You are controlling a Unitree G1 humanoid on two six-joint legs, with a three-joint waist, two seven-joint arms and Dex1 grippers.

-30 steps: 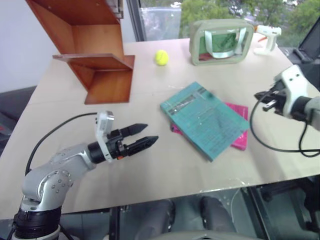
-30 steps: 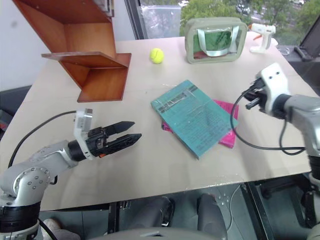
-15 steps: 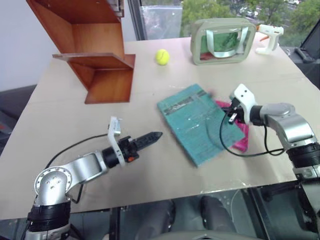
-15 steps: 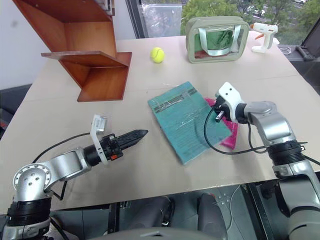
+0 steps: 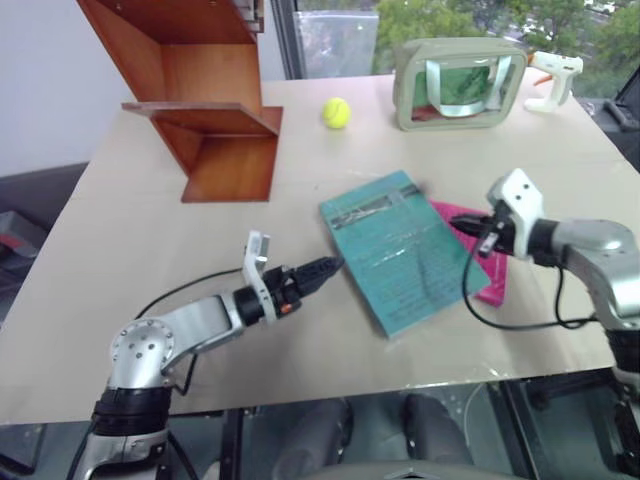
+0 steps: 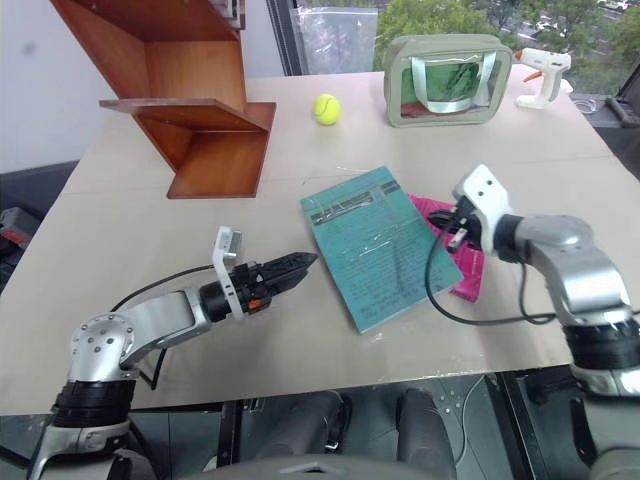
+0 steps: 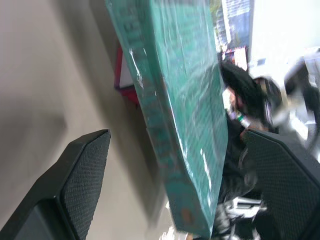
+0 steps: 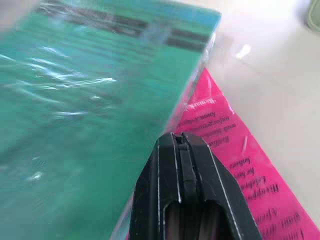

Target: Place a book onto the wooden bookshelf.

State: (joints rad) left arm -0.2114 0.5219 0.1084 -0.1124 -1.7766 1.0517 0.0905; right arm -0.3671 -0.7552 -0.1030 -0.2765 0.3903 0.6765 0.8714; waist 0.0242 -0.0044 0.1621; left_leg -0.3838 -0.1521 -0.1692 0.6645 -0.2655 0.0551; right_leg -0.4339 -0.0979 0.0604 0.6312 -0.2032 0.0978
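My left gripper [image 7: 175, 165] is spread wide by the edge of the book [image 5: 405, 247]. My right gripper [image 8: 181, 145] is pressed together over the pink book [image 8: 235, 155]. The book lies on top of the pink book, well apart from the wooden bookshelf [image 5: 205, 90]. A see-through bag [image 5: 460, 82] holds something green.

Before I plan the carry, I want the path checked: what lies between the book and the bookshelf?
Nothing: bare table separates the book from the bookshelf in the right eye view. The tennis ball sits off that line.
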